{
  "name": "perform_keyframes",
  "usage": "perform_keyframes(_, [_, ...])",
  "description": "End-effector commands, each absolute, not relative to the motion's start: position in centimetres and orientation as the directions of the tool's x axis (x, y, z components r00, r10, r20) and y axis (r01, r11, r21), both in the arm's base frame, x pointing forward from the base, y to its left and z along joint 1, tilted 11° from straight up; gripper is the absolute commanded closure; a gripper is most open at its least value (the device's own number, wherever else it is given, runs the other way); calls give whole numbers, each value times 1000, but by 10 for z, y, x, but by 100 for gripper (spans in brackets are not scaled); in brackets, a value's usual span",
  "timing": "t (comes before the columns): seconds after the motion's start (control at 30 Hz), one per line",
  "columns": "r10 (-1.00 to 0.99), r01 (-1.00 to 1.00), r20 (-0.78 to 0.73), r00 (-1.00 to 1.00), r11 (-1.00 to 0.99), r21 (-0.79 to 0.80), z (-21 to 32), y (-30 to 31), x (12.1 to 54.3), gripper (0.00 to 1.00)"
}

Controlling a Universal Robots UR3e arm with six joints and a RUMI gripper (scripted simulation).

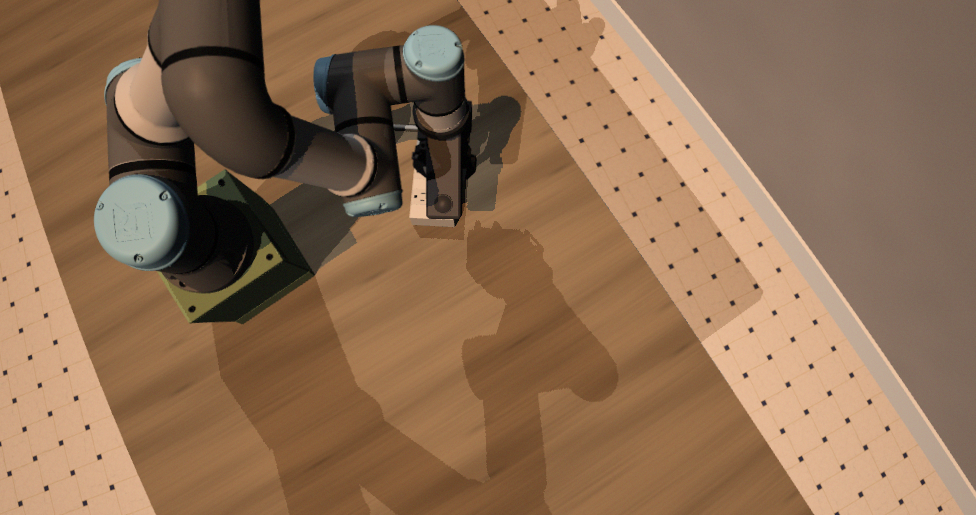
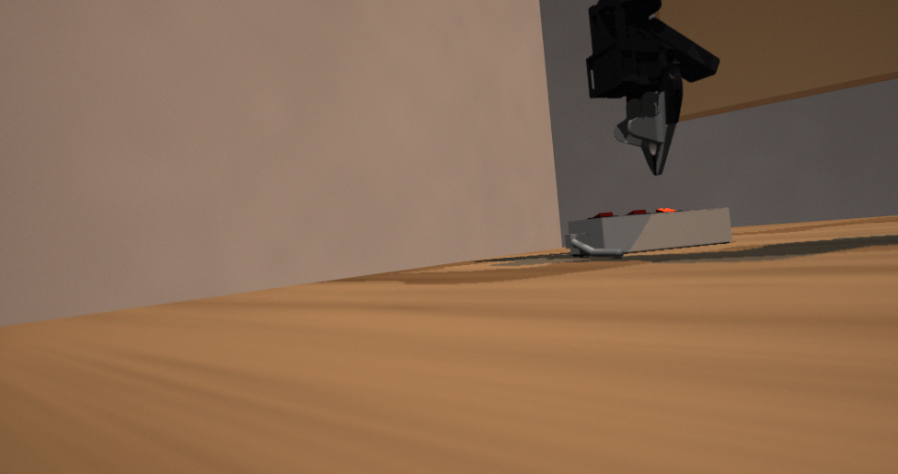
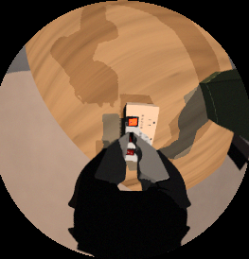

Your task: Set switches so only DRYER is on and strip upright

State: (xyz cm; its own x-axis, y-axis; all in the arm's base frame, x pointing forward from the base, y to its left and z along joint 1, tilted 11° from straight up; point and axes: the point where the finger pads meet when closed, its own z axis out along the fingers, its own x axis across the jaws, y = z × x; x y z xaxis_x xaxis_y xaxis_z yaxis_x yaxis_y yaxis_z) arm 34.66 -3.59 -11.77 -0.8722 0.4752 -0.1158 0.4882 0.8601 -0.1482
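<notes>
The white power strip (image 2: 650,229) lies on the wooden table with its switches facing up. Three red rocker switches sit on its top; the one nearest its far end (image 2: 664,210) glows bright orange, the other two look dark. In the wrist view the lit switch (image 3: 133,122) shows at the strip's end and a dark switch (image 3: 131,152) peeks between the fingertips. My gripper (image 2: 656,167) is shut and empty, pointing straight down a short way above the lit end of the strip. From above, the gripper body (image 1: 442,183) hides most of the strip (image 1: 431,220).
The green robot base (image 1: 232,251) stands left of the strip. Pale perforated bands (image 1: 682,190) run along both sides of the wooden top. A tan wall (image 2: 270,131) rises behind the strip's cable end.
</notes>
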Motion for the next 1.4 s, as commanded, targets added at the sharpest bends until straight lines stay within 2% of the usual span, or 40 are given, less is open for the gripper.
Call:
perform_keyframes(0.0, [475,488,-118,-872,860,-148,-122,-37,348,100])
perform_keyframes(1.37, [475,488,-118,-872,860,-148,-154,-44,348,100])
